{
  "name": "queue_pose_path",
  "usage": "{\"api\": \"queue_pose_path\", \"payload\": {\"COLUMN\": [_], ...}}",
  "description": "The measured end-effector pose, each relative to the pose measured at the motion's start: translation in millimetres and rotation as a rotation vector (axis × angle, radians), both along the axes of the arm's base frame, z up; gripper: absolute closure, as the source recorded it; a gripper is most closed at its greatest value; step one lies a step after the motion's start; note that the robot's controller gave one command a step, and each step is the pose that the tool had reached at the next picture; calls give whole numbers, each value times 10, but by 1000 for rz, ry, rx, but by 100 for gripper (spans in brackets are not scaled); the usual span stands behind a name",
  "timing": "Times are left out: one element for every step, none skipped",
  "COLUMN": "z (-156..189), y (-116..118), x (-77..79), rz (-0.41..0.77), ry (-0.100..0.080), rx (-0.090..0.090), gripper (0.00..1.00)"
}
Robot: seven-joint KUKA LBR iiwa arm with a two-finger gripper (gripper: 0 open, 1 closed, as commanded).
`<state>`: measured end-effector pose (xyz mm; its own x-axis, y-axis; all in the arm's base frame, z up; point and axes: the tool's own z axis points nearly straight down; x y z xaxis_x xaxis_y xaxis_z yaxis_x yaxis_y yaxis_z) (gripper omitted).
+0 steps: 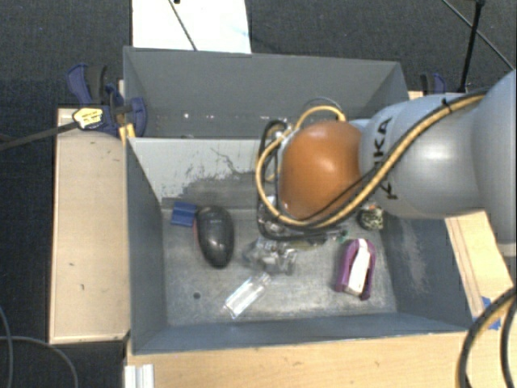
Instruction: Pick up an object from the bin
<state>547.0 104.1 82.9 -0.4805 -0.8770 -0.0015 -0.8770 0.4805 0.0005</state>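
My gripper [273, 255] hangs low over the middle of the bin floor, mostly hidden under the arm's orange cover. Just left of it lies a dark grey oval thing like a computer mouse [216, 235]. A clear plastic piece [245, 295] lies slantwise on the floor just below the gripper, towards the bin's front wall. To the right of the gripper rests a purple and white object [356, 267]. Nothing can be made out in the gripper's grasp.
A small blue block [184, 213] sits by the left wall behind the dark oval thing. A small shiny metal piece [371, 217] lies at the right, partly under the arm. The arm covers the bin's back right part.
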Motion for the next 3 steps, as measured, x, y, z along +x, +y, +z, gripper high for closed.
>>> {"api": "queue_pose_path", "payload": {"z": [819,424,433], "y": [-11,447,430], "x": [-19,-337,-324], "rz": [-5,-330,-333], "ry": [-9,3,0], "rx": [1,1,0], "gripper": [100,100,0]}}
